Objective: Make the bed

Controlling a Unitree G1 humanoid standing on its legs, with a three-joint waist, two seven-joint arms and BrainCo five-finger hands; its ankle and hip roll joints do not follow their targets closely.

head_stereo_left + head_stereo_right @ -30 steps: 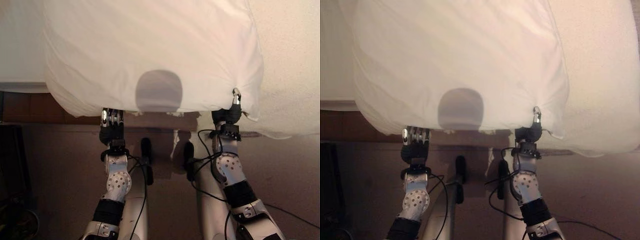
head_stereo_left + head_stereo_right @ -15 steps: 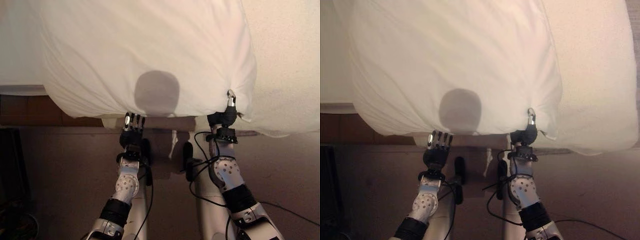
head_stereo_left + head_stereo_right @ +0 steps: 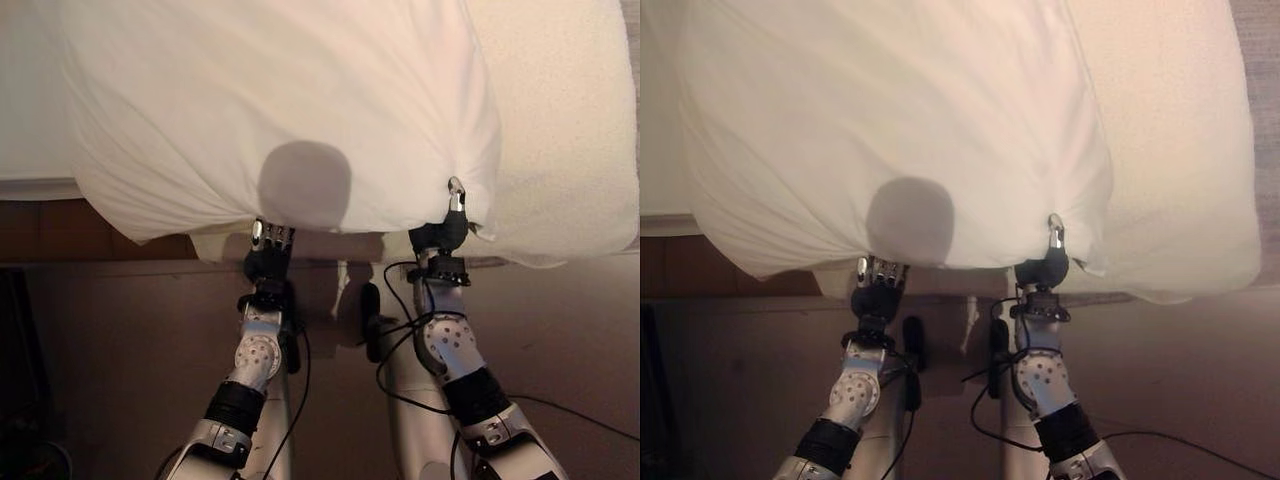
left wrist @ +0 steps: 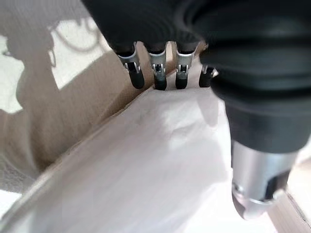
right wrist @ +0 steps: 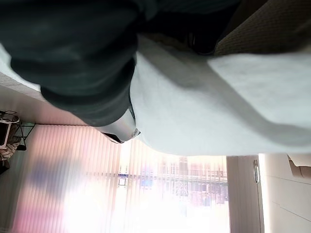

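The bed [image 3: 570, 120], cream and textured, fills the upper right of the frame; over it, across the upper middle, lies the white pillow [image 3: 280, 100], its near edge overhanging. Our right hand [image 3: 447, 222], lower right of centre, pinches that edge, thumb over cloth. Our left hand [image 3: 268, 247], lower centre, reaches under the edge with fingers [image 4: 158, 73] straight, gripping nothing. We judge it should take hold level with the right before any pull. Below lies brown floor [image 3: 120, 350].

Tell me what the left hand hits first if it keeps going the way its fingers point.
Most likely the white pillow: the left hand points at its overhanging near edge, fingertips about touching it. Depth stays uncertain.
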